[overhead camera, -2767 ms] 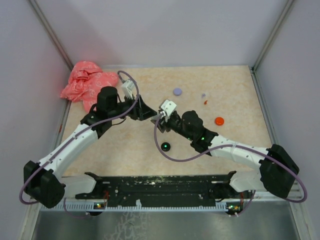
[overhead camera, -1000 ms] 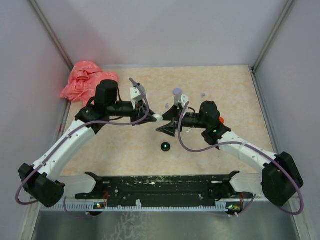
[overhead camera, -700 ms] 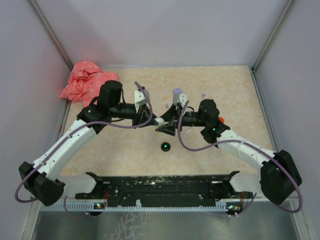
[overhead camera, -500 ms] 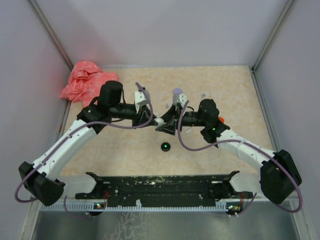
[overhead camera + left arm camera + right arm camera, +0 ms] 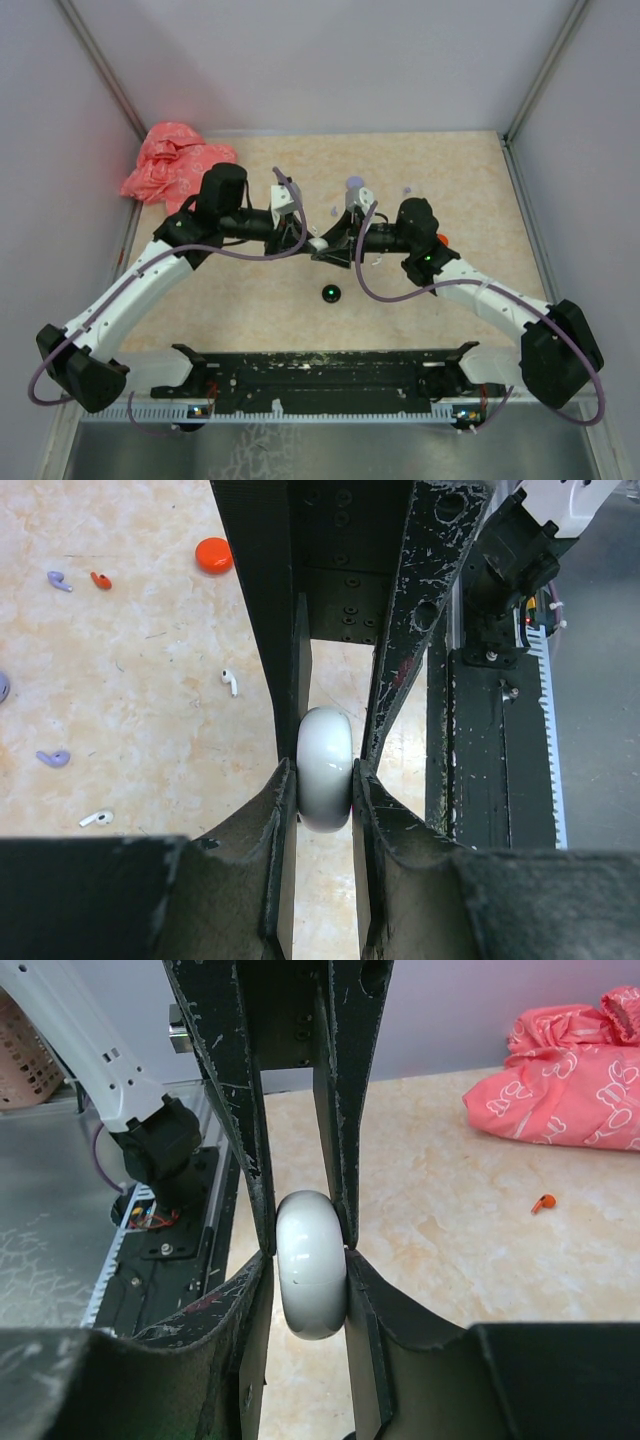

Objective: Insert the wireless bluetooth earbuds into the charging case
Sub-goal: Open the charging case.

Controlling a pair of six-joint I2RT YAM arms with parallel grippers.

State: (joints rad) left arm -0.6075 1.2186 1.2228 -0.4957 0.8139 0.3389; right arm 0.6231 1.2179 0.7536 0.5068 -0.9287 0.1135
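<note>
Reaching in from opposite sides, the left end effector (image 5: 322,775) is clenched on, and the right end effector (image 5: 310,1260) is still part open around, one white round charging case (image 5: 312,1285), which is held above the middle of the worktop (image 5: 250,300). The case stands on its edge, with its flat faces against the left end effector's pads. Five earbuds lie flat on the worktop, stems pointing different ways: a lilac earbud (image 5: 58,580), a second lilac earbud (image 5: 52,758), a white earbud (image 5: 231,682), a second white earbud (image 5: 97,818) and an orange-red earbud (image 5: 100,580). Around them lie one orange-red disc (image 5: 212,555), one black disc (image 5: 330,293) and one lilac disc (image 5: 355,184).
</note>
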